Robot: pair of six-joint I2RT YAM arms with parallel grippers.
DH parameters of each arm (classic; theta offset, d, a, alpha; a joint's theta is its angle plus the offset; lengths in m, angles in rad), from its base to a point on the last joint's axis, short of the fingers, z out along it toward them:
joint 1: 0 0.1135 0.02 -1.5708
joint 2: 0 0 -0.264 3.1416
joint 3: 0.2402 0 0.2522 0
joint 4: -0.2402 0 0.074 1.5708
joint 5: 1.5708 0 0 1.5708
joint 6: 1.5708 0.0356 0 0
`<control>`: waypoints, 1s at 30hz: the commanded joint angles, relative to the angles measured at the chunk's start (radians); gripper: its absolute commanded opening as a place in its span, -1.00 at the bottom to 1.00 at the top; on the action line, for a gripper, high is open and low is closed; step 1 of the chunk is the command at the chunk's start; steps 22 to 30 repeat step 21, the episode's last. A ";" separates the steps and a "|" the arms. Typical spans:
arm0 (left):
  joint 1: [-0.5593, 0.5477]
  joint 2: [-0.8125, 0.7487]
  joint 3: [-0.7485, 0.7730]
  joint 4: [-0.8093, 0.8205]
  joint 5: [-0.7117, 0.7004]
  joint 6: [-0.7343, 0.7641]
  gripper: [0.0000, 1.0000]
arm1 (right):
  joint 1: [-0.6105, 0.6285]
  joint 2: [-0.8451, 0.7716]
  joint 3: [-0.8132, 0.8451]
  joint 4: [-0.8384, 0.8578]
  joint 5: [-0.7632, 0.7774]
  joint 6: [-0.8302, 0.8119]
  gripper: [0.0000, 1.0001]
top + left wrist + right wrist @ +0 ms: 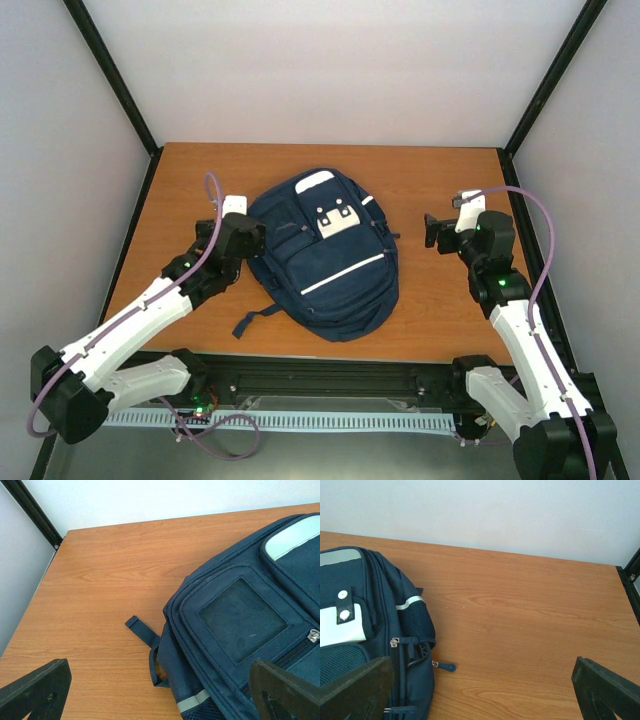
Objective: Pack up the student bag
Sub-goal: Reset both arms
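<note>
**While both hands hang spread, the bag lies zipped on the desk**

Since the near side comes first: the left hand point(248, 236) sits at the bag's left edge with its fingers spread wide. In its wrist view one finger shows over bare wood and the other over navy fabric. Whether either finger touches the cloth, I cannot tell. The right hand point(437, 232) hangs well apart from the bag on the other side, its fingers likewise spread and holding nothing.

Between them the student bag point(325, 255) lies flat on its back in the middle of the desk point(440, 300), front pockets up. Its end with the white patch point(335, 222) points toward the far wall.

It looks soft and slack, so I judge it light and likely to sag or fold if lifted by one corner. The fabric offers little to pinch on its flat panels. Better holds are probably the zip pull point(445, 666) lying on the wood by the mesh pocket point(417, 617), and the loose strap point(142, 630) on the left side. One hand may need to steady the cloth while the other draws a zip.

The desk is smooth wood-grain laminate, so the bag may well slide when tugged. Beyond it stand plain pale walls point(330, 70) with black corner posts point(110, 75).
</note>
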 commanded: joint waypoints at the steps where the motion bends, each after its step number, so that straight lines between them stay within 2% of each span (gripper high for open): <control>1: 0.011 -0.031 0.018 0.036 0.038 0.055 1.00 | -0.006 -0.003 0.027 0.026 0.000 0.006 1.00; 30: 0.011 -0.037 0.026 0.036 0.103 0.092 1.00 | -0.006 0.016 0.032 0.021 -0.014 0.008 1.00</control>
